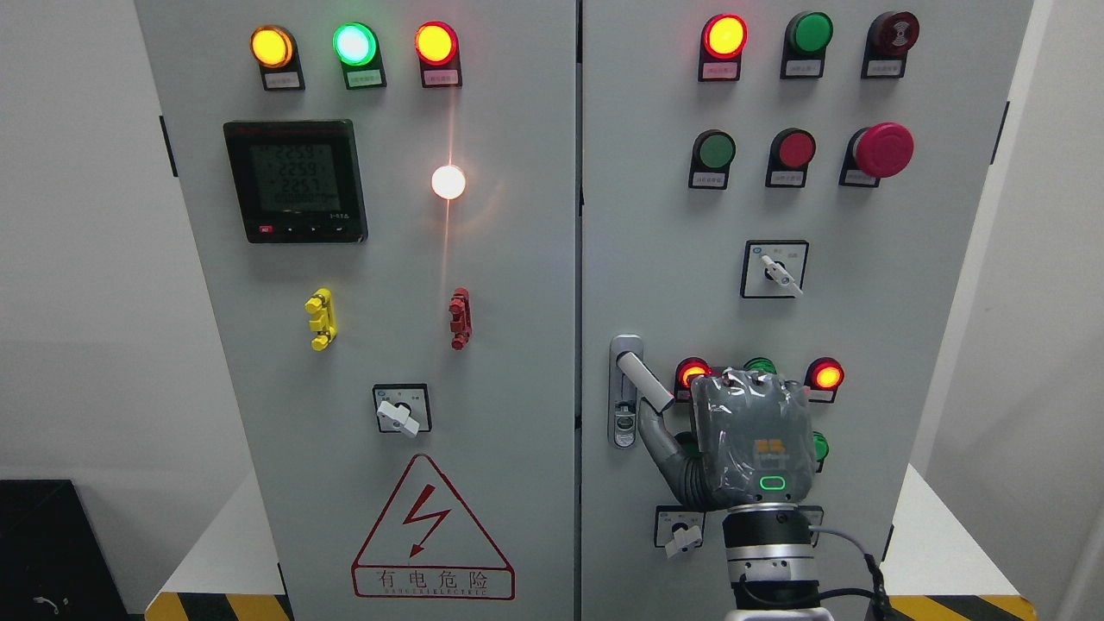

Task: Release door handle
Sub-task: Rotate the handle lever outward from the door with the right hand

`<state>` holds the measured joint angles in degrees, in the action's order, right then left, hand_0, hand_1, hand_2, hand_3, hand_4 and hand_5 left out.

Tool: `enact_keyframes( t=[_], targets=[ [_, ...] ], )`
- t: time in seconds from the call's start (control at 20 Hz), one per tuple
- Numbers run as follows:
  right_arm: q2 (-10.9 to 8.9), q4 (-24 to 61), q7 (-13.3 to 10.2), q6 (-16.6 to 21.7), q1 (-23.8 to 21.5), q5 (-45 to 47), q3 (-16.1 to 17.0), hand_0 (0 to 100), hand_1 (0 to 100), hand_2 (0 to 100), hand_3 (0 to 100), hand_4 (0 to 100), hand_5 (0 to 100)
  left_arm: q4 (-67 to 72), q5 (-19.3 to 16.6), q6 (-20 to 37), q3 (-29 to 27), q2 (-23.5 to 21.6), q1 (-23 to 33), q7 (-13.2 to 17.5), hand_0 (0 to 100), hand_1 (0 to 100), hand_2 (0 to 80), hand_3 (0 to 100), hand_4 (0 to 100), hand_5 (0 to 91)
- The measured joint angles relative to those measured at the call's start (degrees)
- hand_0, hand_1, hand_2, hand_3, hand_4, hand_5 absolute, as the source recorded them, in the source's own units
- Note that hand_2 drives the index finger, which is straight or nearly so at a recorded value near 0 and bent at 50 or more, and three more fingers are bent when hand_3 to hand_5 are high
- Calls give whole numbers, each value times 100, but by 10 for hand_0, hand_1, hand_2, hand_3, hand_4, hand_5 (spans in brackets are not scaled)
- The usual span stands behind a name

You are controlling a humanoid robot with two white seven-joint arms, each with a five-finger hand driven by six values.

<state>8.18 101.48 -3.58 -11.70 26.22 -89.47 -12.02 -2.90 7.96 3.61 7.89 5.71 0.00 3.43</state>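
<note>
Head view: one right hand (pixel 752 440) beside one door handle (pixel 645 383).

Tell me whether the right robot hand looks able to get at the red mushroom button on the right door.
Probably yes. The right robot hand sits low by the door handle, and the panel face between it and the red mushroom button above looks unobstructed.

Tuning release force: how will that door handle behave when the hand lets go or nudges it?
Door handle looks like rigid metal, so it likely won't flex. It stands swung out from its lock plate, so it probably pivots rather than slides. Its smooth finish may be slippery under the right hand.
</note>
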Motion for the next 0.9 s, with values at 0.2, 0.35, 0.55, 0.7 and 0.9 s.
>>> enact_keyframes(
  t=[0.2, 0.35, 0.55, 0.7, 0.9],
  targets=[
    [0, 2, 0, 0, 2, 0, 18, 504, 327, 992, 1000, 1000, 1000, 0, 1, 0, 0, 0, 0, 0, 120, 556, 0, 0, 0, 0],
    [0, 12, 0, 0, 3, 0, 28, 504, 326, 991, 1000, 1000, 1000, 0, 2, 0, 0, 0, 0, 0, 120, 556, 0, 0, 0, 0],
    [0, 23, -1, 0, 5, 2, 38, 504, 326, 990, 1000, 1000, 1000, 0, 1, 0, 0, 0, 0, 0, 120, 556, 0, 0, 0, 0],
    [0, 30, -1, 0, 5, 3, 43, 505, 326, 990, 1000, 1000, 1000, 0, 1, 0, 0, 0, 0, 0, 120, 556, 0, 0, 0, 0],
    [0, 38, -1, 1, 5, 3, 49, 505, 326, 990, 1000, 1000, 1000, 0, 1, 0, 0, 0, 0, 0, 120, 556, 0, 0, 0, 0]
  ],
)
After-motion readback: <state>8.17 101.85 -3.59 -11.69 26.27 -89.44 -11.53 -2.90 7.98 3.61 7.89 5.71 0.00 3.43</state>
